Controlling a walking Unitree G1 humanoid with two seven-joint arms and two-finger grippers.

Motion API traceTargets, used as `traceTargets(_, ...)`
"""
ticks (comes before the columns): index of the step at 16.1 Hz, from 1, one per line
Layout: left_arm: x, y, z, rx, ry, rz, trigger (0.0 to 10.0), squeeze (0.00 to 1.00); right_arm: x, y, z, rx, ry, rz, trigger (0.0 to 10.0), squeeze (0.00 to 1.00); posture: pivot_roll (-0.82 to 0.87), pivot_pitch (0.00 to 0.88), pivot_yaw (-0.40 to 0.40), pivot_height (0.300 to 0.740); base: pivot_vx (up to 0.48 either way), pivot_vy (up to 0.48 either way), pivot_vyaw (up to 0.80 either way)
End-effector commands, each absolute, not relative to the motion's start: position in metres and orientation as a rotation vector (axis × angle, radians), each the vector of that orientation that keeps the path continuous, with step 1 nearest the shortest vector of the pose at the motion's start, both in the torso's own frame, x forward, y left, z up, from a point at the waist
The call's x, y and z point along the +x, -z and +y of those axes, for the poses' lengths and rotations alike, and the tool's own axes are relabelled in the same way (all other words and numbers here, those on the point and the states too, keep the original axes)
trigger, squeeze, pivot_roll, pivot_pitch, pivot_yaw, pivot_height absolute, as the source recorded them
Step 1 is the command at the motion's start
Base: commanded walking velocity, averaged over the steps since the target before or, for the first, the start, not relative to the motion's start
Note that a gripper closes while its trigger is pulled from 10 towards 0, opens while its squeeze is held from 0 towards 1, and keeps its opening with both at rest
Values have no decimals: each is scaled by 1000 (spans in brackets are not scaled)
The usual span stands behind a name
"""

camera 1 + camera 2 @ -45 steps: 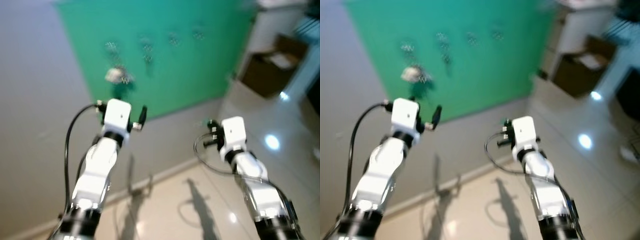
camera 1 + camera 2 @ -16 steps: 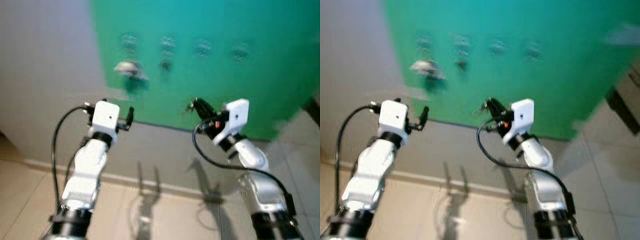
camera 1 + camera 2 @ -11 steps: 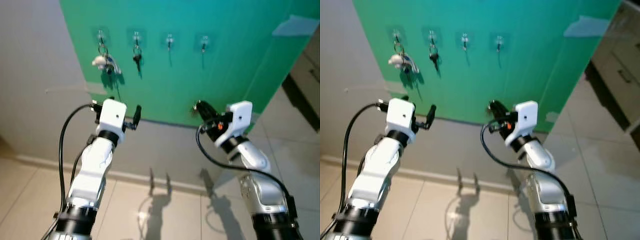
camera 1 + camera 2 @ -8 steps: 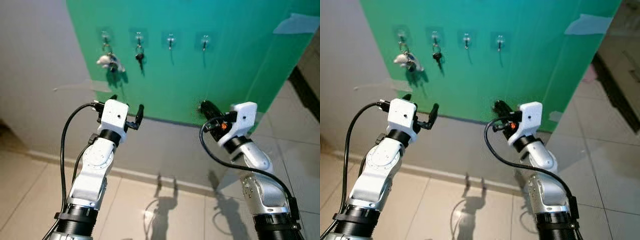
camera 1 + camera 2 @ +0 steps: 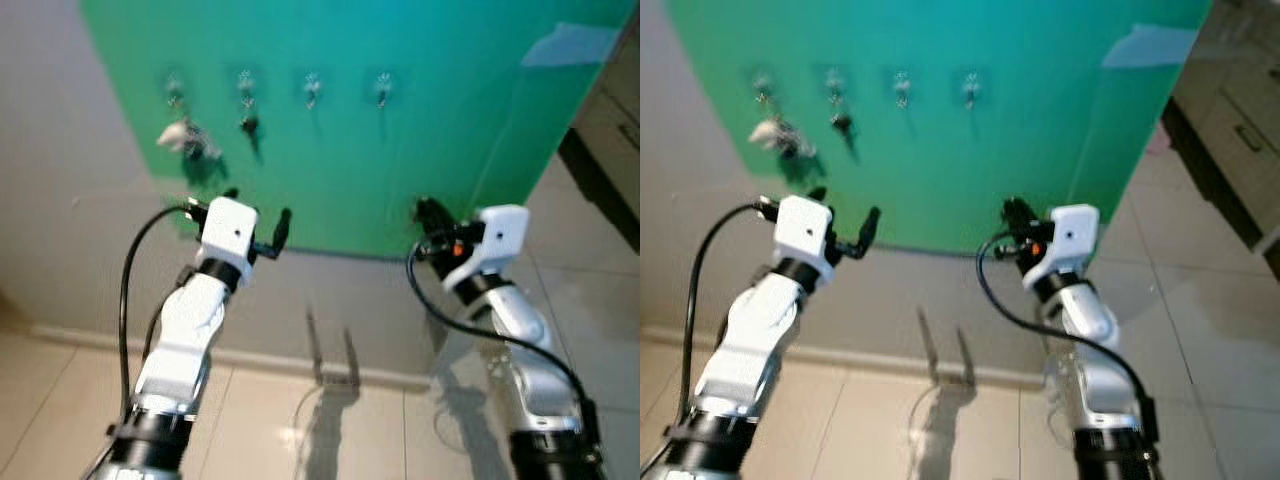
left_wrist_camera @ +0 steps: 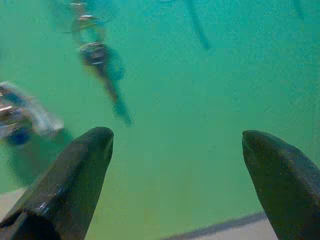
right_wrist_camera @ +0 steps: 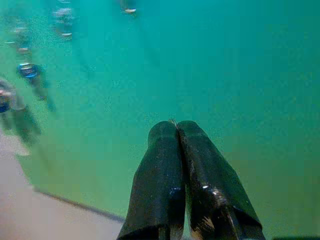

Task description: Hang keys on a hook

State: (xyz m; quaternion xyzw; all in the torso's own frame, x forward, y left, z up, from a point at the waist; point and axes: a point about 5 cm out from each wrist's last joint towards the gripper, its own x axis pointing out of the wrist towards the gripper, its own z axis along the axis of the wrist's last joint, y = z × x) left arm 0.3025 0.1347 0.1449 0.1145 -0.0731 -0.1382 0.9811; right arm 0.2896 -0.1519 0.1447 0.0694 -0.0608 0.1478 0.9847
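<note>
A green board (image 5: 400,150) hangs on the wall with a row of small hooks. The leftmost hook (image 5: 175,86) carries a key bunch with a white fob (image 5: 180,136). A dark key (image 5: 248,123) hangs from the second hook. The third hook (image 5: 312,86) and fourth hook (image 5: 382,87) look bare. My left gripper (image 5: 257,210) is open, raised before the board's lower left, with nothing between its fingers (image 6: 75,170). My right gripper (image 5: 428,213) is shut, in front of the board's lower middle. A tiny pale sliver shows at its tips (image 7: 172,124), too small to identify.
The wall (image 5: 60,230) beside and below the board is grey, with a pale baseboard (image 5: 260,360) meeting the tiled floor (image 5: 380,430). A pale tape patch (image 5: 565,45) sits at the board's upper right. Dark-edged cabinetry (image 5: 600,170) stands to the right.
The whole picture has shifted and blurred, so the camera moved. Both arms hold nearly the same raised pose; left gripper still open, right still shut.
</note>
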Motion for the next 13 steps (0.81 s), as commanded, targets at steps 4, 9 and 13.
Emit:
traceTargets(4, 302, -144, 140, 233, 271, -139, 10000, 0, 290, -148, -152, 75, -318, -142, 10000, 0, -68, 0, 20, 740, 431, 0, 0)
traceTargets(9, 295, -144, 131, 207, 342, -157, 10000, 0, 275, -145, -148, 206, -539, -98, 10000, 0, -72, 0, 17, 740, 171, 0, 578)
traceTargets(13, 282, -141, 117, 188, 489, -168, 10000, 0, 263, -146, -151, 222, -663, -86, 10000, 0, -72, 0, 7, 740, 0, 0, 0)
